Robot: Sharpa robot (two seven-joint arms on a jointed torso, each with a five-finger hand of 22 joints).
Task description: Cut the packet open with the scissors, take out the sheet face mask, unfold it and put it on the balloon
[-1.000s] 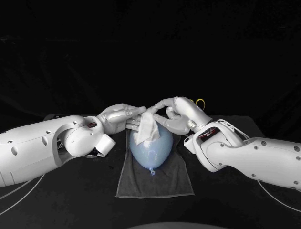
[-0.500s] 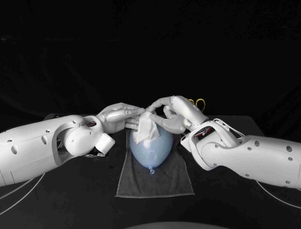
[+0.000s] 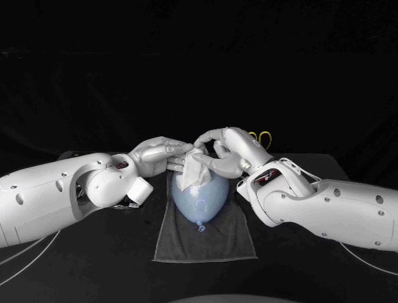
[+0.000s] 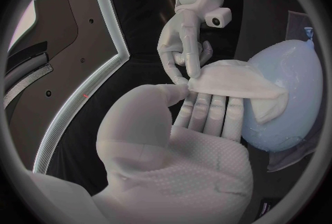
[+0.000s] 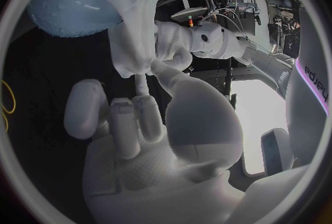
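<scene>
Both left hand [image 3: 158, 154] and right hand [image 3: 226, 149] pinch the mask [image 3: 194, 172] atop balloon [image 3: 200, 199].

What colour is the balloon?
Pale blue rubber balloon, slightly translucent; clearest in the head view.

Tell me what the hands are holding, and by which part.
The face mask. The left robot hand and the right robot hand both pinch it at its far end; the rest drapes over the balloon.
</scene>
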